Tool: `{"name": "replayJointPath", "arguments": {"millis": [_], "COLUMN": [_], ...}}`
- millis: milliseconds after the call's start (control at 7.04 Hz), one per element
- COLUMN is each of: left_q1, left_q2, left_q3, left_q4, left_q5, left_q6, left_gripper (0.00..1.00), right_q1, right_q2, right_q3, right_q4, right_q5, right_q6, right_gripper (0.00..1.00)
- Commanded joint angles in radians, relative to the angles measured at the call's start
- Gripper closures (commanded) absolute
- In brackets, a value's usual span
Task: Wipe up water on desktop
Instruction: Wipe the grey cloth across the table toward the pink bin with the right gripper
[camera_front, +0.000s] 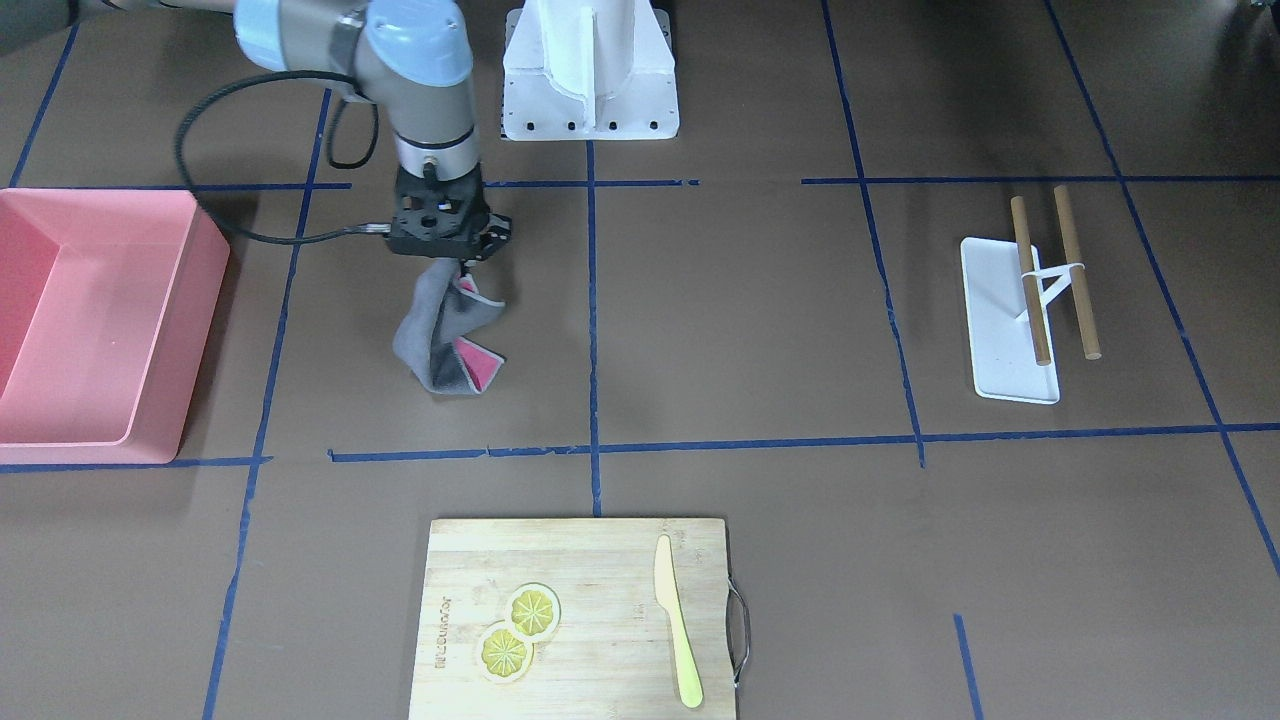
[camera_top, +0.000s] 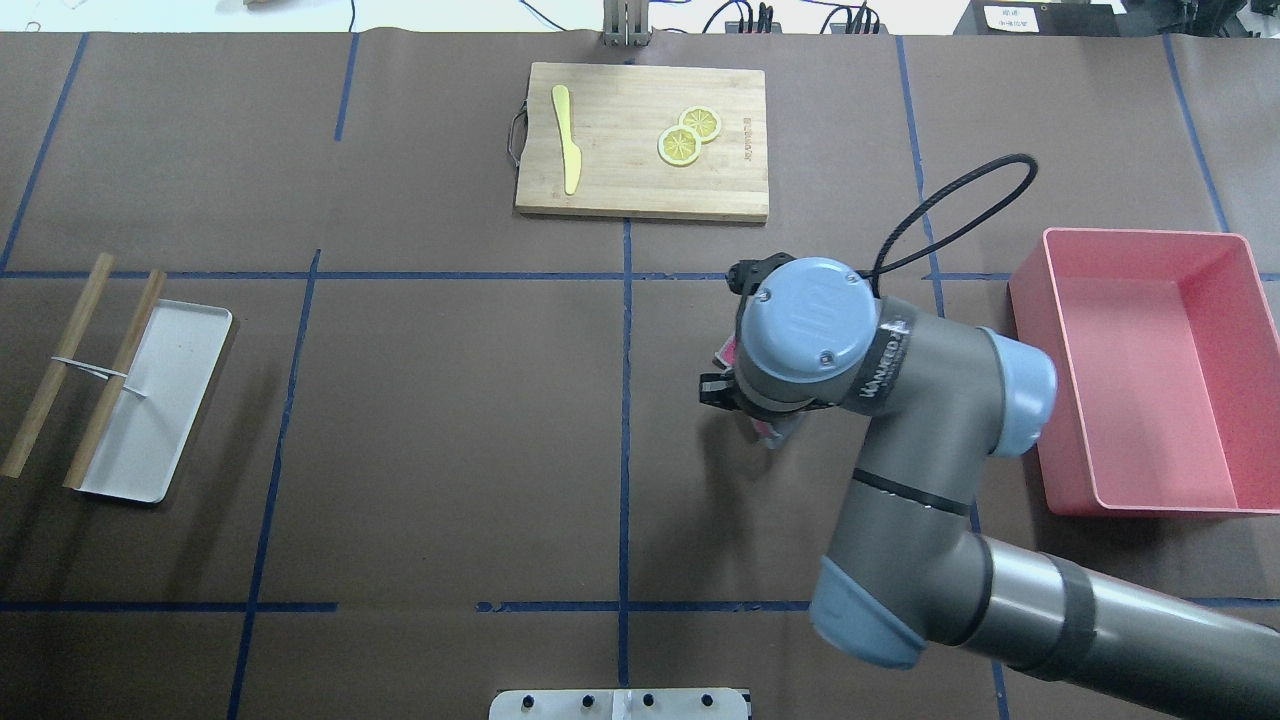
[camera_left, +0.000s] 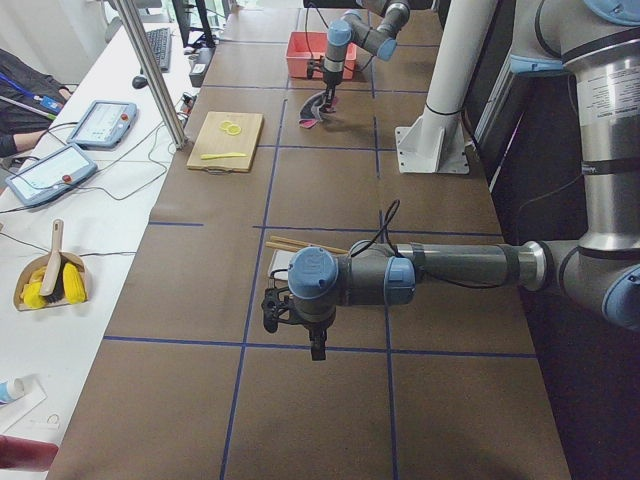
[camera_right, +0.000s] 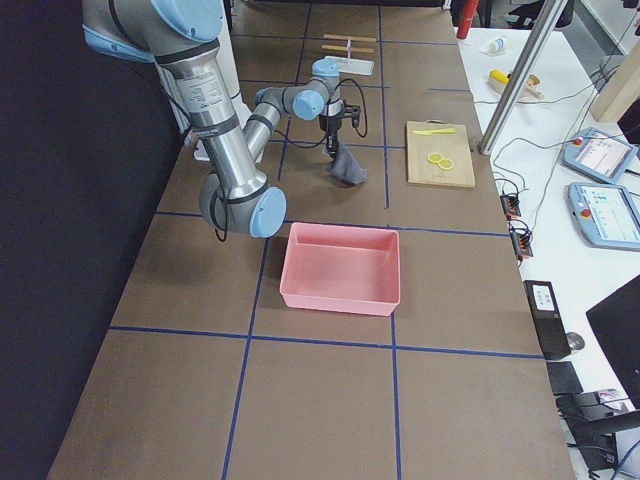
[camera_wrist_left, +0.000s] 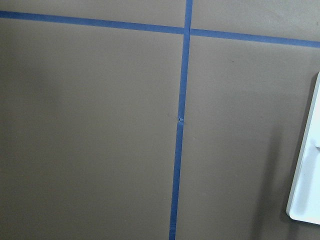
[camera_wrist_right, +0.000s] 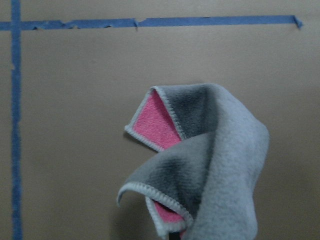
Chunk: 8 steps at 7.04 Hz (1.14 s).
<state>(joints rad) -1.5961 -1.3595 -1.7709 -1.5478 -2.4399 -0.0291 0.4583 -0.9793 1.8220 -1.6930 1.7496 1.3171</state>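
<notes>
My right gripper (camera_front: 462, 264) is shut on the top of a grey cloth with a pink underside (camera_front: 440, 335), which hangs twisted below it. The cloth's lower end is at or just above the dark-brown desktop (camera_front: 740, 300). The right wrist view shows the cloth (camera_wrist_right: 220, 165) dangling over bare desktop near a blue tape line. In the overhead view the wrist hides the gripper and only a bit of cloth (camera_top: 773, 432) shows. I see no water. My left gripper (camera_left: 317, 350) shows only in the exterior left view, low over the desktop; I cannot tell its state.
A pink bin (camera_front: 90, 320) stands beside the right arm. A wooden cutting board (camera_front: 580, 620) with lemon slices (camera_front: 518, 630) and a yellow knife (camera_front: 677, 620) lies at the operators' edge. A white tray (camera_front: 1000, 320) with two wooden sticks is on the robot's left. The robot base (camera_front: 590, 70) is behind.
</notes>
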Motion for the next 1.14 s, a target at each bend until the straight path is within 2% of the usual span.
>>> {"name": "replayJointPath", "arguments": {"millis": [0,142,284,426,568,852,994], "left_q1": [0.001,0.001,0.001,0.001,0.001,0.001,0.001], "left_q2": [-0.004,-0.006,-0.006,-0.006,-0.003,-0.003,-0.003], "left_q3": [0.002,0.004,0.002,0.001,-0.004,-0.018,-0.018], "left_q4": [0.005,0.005,0.005,0.005,0.005,0.006,0.005], "left_q5": [-0.002,-0.001,-0.001,-0.002,-0.004,-0.002,-0.002], "left_q6": [0.0,0.001,0.0,0.0,0.0,0.0,0.001], "left_gripper": [0.0,0.0,0.0,0.0,0.0,0.0,0.0], "right_q1": [-0.077,-0.104,-0.108,-0.107,-0.105,-0.084,-0.051], "right_q2": [0.191,0.287,0.333,0.312,0.227,-0.018,-0.103], "right_q3": [-0.175,-0.244,-0.265,-0.26,-0.213,-0.016,0.055], "right_q4": [0.117,0.136,0.134,0.133,0.13,0.115,0.083], "right_q5": [-0.066,-0.08,-0.085,-0.085,-0.075,-0.065,-0.042], "right_q6": [0.179,0.259,0.274,0.266,0.248,0.071,-0.028], "right_gripper": [1.0,1.0,1.0,1.0,1.0,1.0,1.0]}}
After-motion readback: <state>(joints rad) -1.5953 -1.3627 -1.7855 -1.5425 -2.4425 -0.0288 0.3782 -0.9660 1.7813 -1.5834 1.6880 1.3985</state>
